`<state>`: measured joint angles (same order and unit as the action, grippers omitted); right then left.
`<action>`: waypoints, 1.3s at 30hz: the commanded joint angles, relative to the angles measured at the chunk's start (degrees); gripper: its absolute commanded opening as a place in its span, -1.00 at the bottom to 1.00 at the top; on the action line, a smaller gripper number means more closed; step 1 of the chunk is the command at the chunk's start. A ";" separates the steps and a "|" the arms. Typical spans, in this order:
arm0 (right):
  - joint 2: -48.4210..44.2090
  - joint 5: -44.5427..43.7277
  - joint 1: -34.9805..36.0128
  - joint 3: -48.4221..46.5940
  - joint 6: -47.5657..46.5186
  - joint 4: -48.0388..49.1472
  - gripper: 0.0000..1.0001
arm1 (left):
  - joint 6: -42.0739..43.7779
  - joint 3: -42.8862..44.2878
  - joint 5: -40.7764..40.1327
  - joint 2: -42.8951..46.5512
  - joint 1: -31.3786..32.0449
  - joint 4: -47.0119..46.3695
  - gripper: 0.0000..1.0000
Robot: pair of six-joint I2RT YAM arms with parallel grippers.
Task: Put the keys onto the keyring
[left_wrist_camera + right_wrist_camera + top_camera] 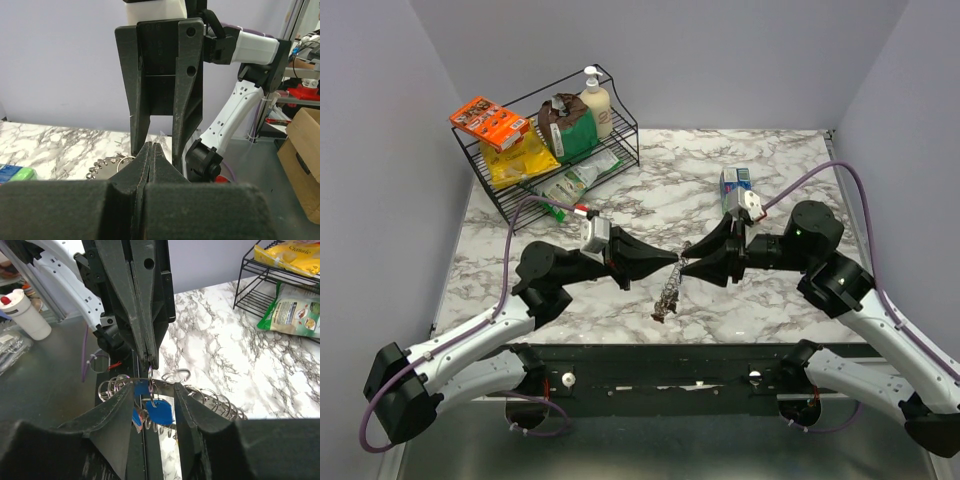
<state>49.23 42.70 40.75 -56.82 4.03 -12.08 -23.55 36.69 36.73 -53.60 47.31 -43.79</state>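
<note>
The keyring (667,297), a jagged loop of many small silver rings, hangs over the marble table just below where my two grippers meet. My left gripper (672,263) is shut, and in the right wrist view its tips (150,362) pinch a thin ring of that loop. A blue key head (162,412) dangles under this ring, with a red sliver beside it. My right gripper (153,386) is open, its fingers (187,110) standing on either side of the pinched ring. In the left wrist view the keyring (102,164) peeks out left of my shut left gripper (150,146).
A black wire rack (560,150) with snack bags, an orange box and a pump bottle stands at the back left. A blue-green carton (735,185) stands behind the right gripper. Off the table are a cardboard box (302,155) and a white bottle (25,315).
</note>
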 commanded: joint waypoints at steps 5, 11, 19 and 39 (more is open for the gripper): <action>2.36 0.89 -0.23 1.88 0.80 1.79 -0.48 | 1.23 -3.02 -2.54 0.17 -0.11 -2.35 -1.00; 5.26 2.48 -0.23 1.89 1.24 1.88 -0.99 | 0.87 -3.73 -2.63 -0.01 -0.11 -3.14 -1.00; 5.43 2.65 -0.23 2.06 0.36 1.79 -0.99 | 4.30 -2.24 -4.12 2.36 -0.11 2.56 -1.00; 6.40 2.12 -0.23 4.79 -5.07 0.04 -0.99 | 26.98 16.48 5.10 -2.02 -0.20 53.37 -0.19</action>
<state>55.18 44.45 40.40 -52.53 1.52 -12.88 -2.24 50.61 38.06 -52.90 47.00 -3.03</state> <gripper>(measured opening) 0.012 0.404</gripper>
